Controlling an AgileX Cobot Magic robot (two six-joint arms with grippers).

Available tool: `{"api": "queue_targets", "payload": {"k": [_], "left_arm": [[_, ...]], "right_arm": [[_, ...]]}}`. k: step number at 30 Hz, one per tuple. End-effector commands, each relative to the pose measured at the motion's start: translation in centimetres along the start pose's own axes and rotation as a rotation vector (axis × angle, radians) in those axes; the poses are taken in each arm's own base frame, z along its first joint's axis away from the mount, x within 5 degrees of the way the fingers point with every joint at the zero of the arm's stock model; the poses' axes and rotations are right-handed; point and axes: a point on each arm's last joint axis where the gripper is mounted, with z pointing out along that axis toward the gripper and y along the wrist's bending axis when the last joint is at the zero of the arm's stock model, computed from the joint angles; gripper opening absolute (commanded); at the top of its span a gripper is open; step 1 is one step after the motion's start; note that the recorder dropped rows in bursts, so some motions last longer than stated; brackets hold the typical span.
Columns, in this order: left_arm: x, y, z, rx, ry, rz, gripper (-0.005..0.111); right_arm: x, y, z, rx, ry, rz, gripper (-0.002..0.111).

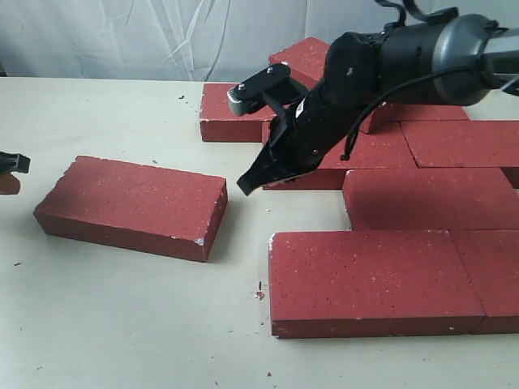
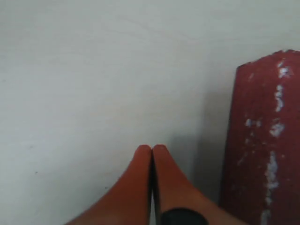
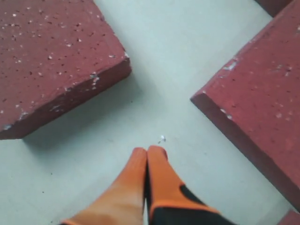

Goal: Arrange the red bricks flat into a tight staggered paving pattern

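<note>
Red bricks (image 1: pixel 422 198): most lie flat in tight staggered rows on the right of the bench (image 1: pixel 122 324)
Loose brick (image 1: pixel 134 207): flat, angled, apart from the rows, toward the left
Right end effector (image 1: pixel 246 185): clenched together, grasping nothing, tip low over bare bench between the loose brick and the rows
Left end effector (image 2: pixel 151 151): clenched, empty, just beside the loose brick's end
</note>
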Motion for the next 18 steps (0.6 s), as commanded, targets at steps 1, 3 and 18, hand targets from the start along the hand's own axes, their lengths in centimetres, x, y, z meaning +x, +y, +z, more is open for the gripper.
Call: {"api": "queue_targets", "payload": {"k": [1, 3, 18], "left_arm": [[-0.3, 0.1, 1.2, 0.055, -0.018, -0.006, 0.0], [-0.4, 0.1, 1.5, 0.073, -0.009, -0.008, 0.0], [0.0, -3.8, 2.6, 0.197, 0.102, 0.128, 0.0]], "right_arm": [[-0.6, 0.6, 1.9, -0.011, 0.027, -0.039, -0.001], [-0.6, 0.8, 2.7, -0.018, 0.039, -0.04, -0.001], [-1.2, 2.1, 6.3, -0.056, 0.107, -0.093, -0.001]]}}
